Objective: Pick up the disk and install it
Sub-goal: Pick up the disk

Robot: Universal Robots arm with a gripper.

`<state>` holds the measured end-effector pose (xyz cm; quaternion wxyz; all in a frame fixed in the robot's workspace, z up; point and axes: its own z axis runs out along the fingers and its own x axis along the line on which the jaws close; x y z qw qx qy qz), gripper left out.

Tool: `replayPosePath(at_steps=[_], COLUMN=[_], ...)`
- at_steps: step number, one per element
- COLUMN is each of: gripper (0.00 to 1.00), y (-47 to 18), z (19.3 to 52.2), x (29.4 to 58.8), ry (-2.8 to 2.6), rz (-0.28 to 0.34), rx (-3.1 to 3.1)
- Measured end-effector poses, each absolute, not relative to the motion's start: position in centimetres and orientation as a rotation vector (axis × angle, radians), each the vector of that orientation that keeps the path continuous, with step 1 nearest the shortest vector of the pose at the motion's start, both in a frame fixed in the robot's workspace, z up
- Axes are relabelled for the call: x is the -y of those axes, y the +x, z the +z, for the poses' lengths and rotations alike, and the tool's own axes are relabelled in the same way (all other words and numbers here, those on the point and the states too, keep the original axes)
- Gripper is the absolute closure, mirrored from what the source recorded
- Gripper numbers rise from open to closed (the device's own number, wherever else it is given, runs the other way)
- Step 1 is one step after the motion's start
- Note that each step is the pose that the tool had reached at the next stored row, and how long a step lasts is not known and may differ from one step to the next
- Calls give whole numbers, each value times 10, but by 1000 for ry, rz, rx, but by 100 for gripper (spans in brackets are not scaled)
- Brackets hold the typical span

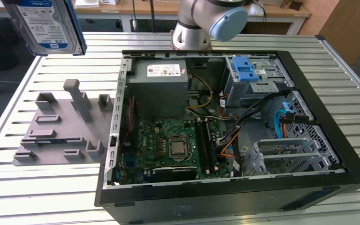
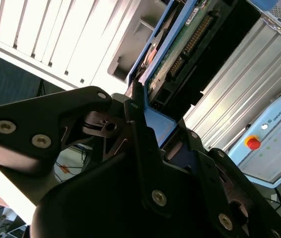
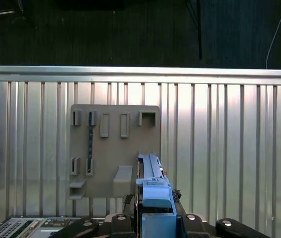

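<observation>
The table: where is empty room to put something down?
Bare slats on the table lie beside the grey holder plate at the exterior view's lower left, and past the computer case on its right. Inside the case, cables and the motherboard crowd everything. The gripper holds the disk up high.

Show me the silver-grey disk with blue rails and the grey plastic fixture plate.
Silver-grey disk with blue rails point(image 1: 42, 21): exterior view, on its blue-and-white label.
Grey plastic fixture plate point(image 1: 71, 127): exterior view, on its flat base.

Open computer case point(image 1: 230, 198) on slatted table point(image 1: 42, 193), grey fixture plate point(image 1: 50, 132) beside it
</observation>
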<state>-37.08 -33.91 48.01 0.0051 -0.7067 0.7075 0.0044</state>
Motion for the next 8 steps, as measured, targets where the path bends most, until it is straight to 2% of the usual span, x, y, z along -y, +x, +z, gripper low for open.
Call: replayPosePath(at_steps=[8], gripper=[64], y=[-369], z=[480], x=[345], ry=[-2213], rz=[14], rx=[-2215])
